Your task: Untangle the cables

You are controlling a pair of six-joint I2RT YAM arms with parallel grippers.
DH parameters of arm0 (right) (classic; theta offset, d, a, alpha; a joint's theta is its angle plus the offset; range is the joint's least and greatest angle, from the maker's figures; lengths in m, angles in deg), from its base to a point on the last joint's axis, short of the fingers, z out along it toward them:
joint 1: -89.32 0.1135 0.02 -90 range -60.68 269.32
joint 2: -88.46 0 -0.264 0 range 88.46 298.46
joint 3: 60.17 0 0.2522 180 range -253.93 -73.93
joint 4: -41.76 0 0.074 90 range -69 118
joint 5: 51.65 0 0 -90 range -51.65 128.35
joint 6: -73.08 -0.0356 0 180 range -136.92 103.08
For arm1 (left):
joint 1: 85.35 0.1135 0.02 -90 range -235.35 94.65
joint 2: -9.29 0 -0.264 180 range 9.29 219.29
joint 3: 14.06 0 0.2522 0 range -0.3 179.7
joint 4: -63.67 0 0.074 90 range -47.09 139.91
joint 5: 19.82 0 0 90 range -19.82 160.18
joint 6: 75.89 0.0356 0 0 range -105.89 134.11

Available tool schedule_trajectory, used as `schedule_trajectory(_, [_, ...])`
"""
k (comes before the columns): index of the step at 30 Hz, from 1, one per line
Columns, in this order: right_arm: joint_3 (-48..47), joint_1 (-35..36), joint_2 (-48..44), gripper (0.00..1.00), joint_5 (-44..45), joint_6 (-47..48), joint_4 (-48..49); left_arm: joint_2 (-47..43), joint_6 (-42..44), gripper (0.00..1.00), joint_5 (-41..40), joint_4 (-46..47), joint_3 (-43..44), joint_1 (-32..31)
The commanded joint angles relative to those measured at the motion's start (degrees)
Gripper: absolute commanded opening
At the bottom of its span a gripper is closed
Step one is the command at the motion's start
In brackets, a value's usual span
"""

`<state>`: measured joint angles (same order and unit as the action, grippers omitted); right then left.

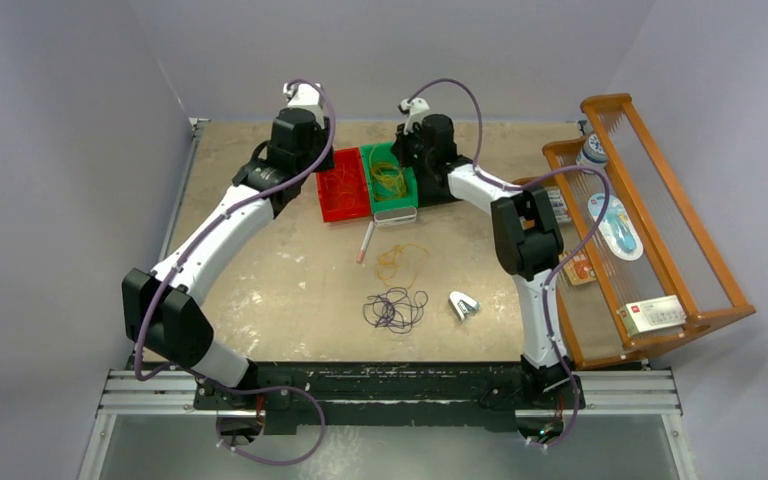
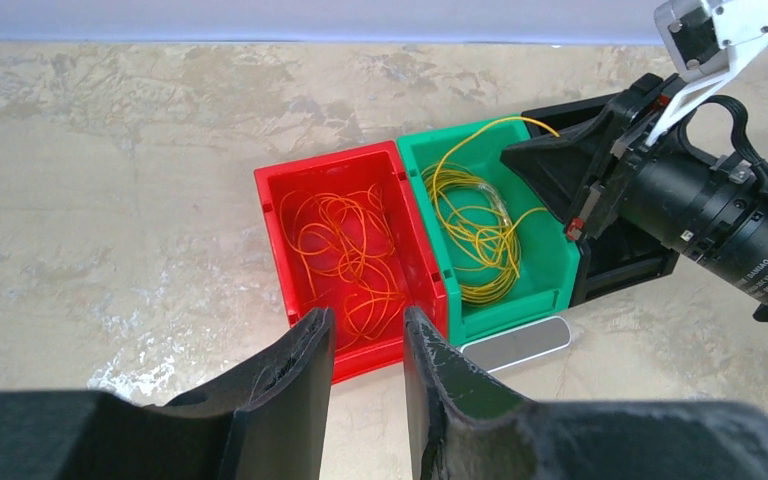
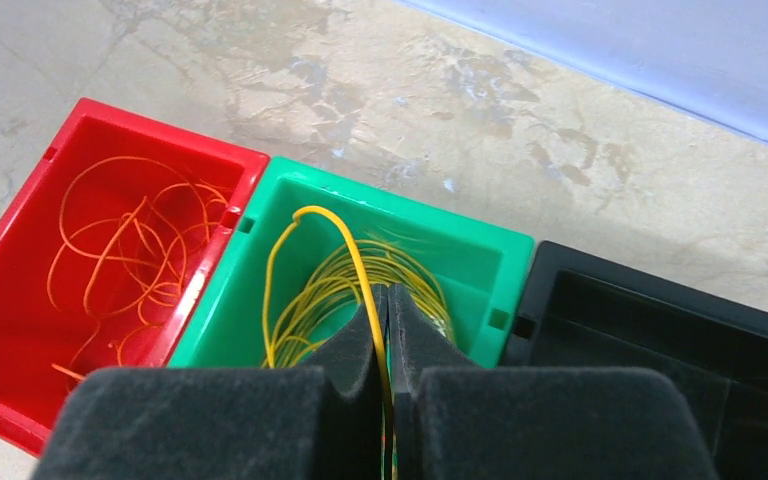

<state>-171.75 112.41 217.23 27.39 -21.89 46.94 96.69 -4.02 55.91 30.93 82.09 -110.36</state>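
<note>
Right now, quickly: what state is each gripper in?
Left gripper: open, holding nothing.
Right gripper: closed on the yellow cable.

Glossy plastic red bin point(image 2: 278, 250), rough mottled tabletop point(image 2: 110, 200), wooden rack point(image 1: 605, 102)

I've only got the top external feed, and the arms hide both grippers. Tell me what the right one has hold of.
Observer: The right gripper is shut on one strand of the yellow cable, which loops up out of the green bin.
Operator: Now the left one.
Observer: The left gripper is open with nothing in it, hovering at the far left corner of the red bin.
Operator: Report the bin under the right arm.
Observer: It's a black bin right beside the green one; no cable shows in the part I can see.
</note>
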Motion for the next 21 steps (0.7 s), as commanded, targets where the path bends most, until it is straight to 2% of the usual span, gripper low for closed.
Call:
schedule_trajectory(1, [-3.5, 1.6, 0.1, 0.0, 1.3, 2.3, 0.1, -1.3, 1.3, 0.3, -1.1, 1.9, -1.0, 0.4])
schedule_trajectory(2, [-3.5, 1.8, 0.1, 0.02, 1.3, 2.5, 0.0, -1.4, 1.3, 0.3, -1.0, 2.0, -1.1, 0.4])
schedule_trajectory(7, [-2.0, 2.3, -1.5, 0.3, 1.3, 3.1, 0.9, -1.4, 1.5, 0.3, -1.1, 2.0, -1.4, 0.5])
schedule_trajectory(10, [-1.0, 2.3, -2.7, 0.4, 2.0, 3.1, 1.1, -1.6, 1.5, 0.3, -1.2, 2.0, -1.7, 0.6])
schedule_trajectory(16, [0.5, 2.3, -5.8, 0.53, 2.0, 3.4, 1.1, -1.6, 1.6, 0.3, -0.8, 2.1, -1.8, 0.9])
schedule_trajectory(21, [1.1, 2.3, -7.6, 0.55, 0.8, 3.4, 0.1, -1.8, 1.6, 0.3, -0.8, 2.0, -1.9, 1.1])
